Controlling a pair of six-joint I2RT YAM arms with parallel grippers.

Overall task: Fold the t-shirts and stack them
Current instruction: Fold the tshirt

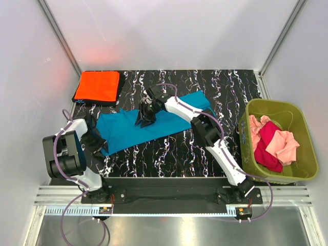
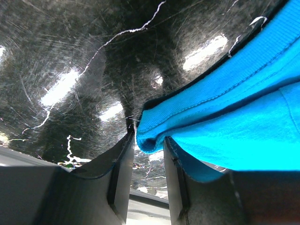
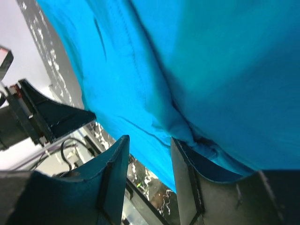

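Teal t-shirt (image 2: 234,117) hem between left claw (image 2: 149,146) fingers shows only at wrist

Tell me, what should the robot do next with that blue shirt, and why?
Probably open the right pincer and move it toward the shirt's right end: the left pincer has the hem of the teal shirt between its fingers, the right pincer straddles a raised crease, and neither looks clamped yet.

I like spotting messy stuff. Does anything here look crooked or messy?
Yes. The teal t-shirt lies slanted across the black marbled mat, not squared up like the folded orange t-shirt. The pink and magenta t-shirts sit crumpled in a heap in the olive bin. Nothing looks spilled or torn.
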